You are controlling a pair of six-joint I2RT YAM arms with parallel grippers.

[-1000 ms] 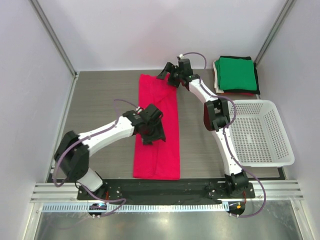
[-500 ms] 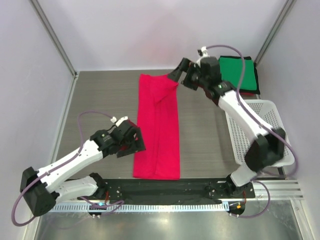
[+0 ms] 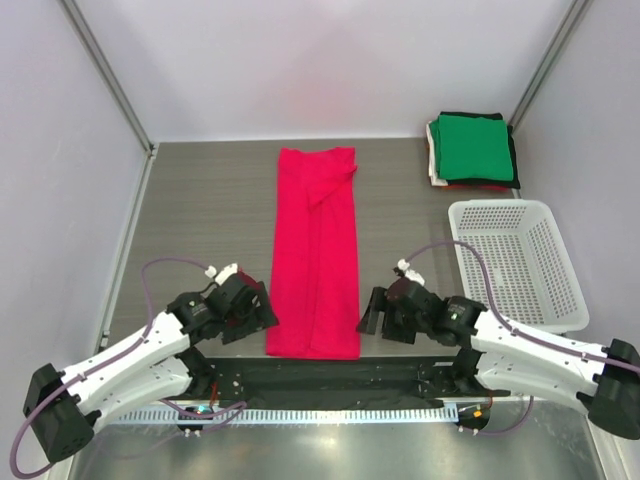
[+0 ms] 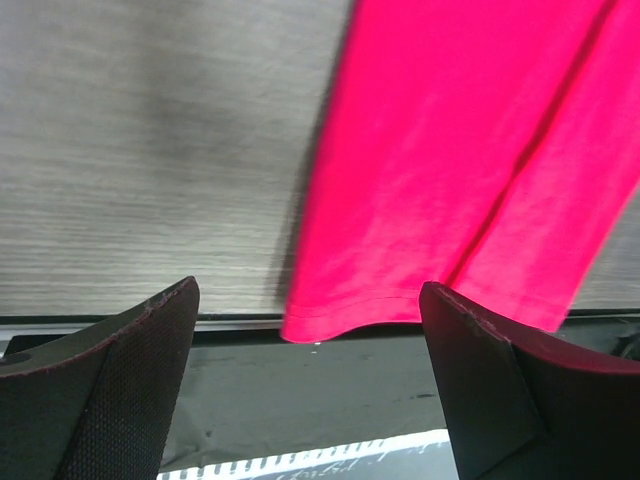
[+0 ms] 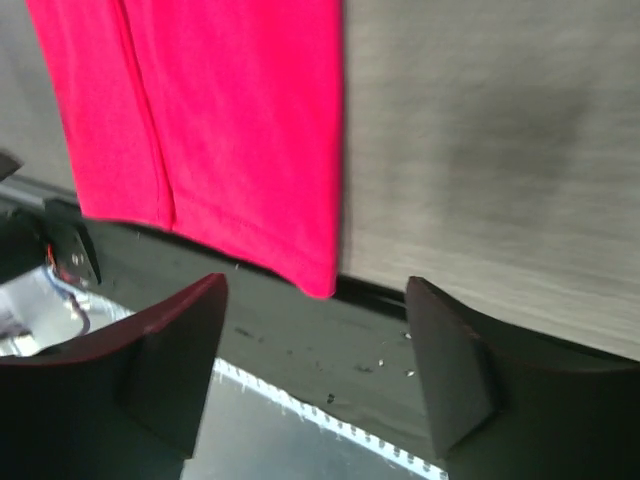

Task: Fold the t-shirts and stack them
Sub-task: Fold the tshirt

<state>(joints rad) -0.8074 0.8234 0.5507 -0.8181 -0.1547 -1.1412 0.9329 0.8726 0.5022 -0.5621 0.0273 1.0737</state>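
A bright red-pink t-shirt (image 3: 315, 250) lies folded lengthwise into a long narrow strip down the middle of the table, with its near hem at the front edge. My left gripper (image 3: 256, 316) is open just left of the near-left corner (image 4: 300, 325), touching nothing. My right gripper (image 3: 372, 312) is open just right of the near-right corner (image 5: 318, 280), also empty. In each wrist view the hem corner shows between the dark fingers (image 4: 110, 390) (image 5: 455, 370). Folded t-shirts (image 3: 470, 148) are stacked at the far right, a green one on top.
A white mesh basket (image 3: 560, 300) stands at the right, in front of the stack. A black strip (image 3: 330, 372) and a metal rail run along the table's near edge, by the arm bases. Grey walls enclose the table on three sides.
Both arms have drawn back to the near edge: the left from the shirt's middle to its near-left corner, the right from the far end to the near-right corner. The left jaws opened wider.
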